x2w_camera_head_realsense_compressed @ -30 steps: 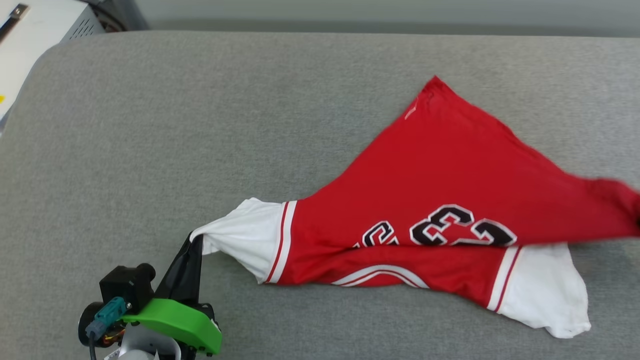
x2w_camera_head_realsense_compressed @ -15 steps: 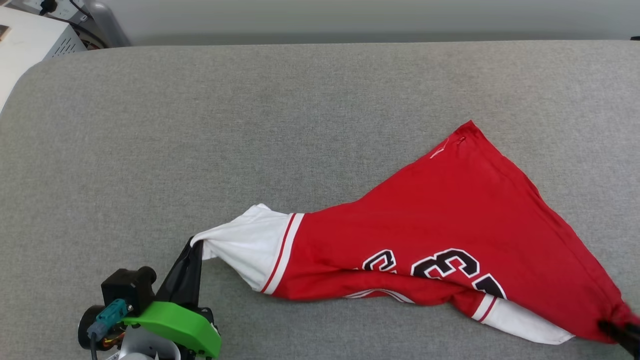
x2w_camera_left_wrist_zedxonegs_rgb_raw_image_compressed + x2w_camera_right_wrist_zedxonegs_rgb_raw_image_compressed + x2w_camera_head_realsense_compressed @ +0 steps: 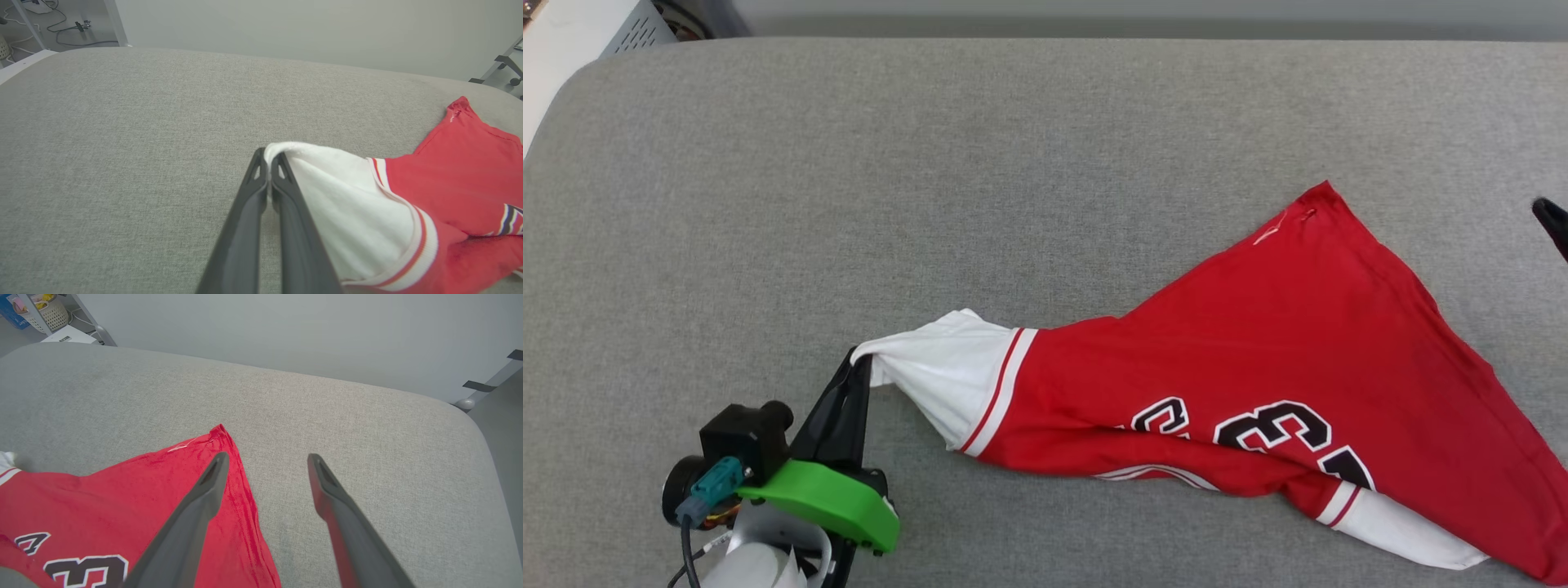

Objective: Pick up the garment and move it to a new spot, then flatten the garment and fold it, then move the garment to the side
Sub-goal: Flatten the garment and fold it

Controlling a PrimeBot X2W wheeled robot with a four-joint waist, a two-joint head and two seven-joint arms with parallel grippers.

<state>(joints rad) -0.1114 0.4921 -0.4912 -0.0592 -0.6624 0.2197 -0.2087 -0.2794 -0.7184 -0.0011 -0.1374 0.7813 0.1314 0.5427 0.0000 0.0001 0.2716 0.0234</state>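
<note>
The garment [image 3: 1282, 343] is a red jersey with white sleeves and black-and-white numbers, lying rumpled on the grey padded table [image 3: 931, 180] toward the right. My left gripper [image 3: 859, 366] is shut on the tip of its white left sleeve [image 3: 939, 380], pinching the cloth [image 3: 310, 179] between its dark fingers [image 3: 261, 192]. My right gripper [image 3: 265, 459] hangs open above the jersey's red hem edge [image 3: 241, 490], holding nothing; a dark fingertip [image 3: 1553, 224] pokes in at the right edge of the head view.
A white cabinet [image 3: 572, 41] stands beyond the table's far left corner. The table's rounded right corner [image 3: 470, 424] lies close to my right gripper. Bare grey padding stretches across the left and far parts of the table.
My right gripper has let go of the red hem and lifted away toward the far side of the table; the cloth has dropped flat onto the table. The head camera shifted. The left grip on the sleeve is unchanged.
</note>
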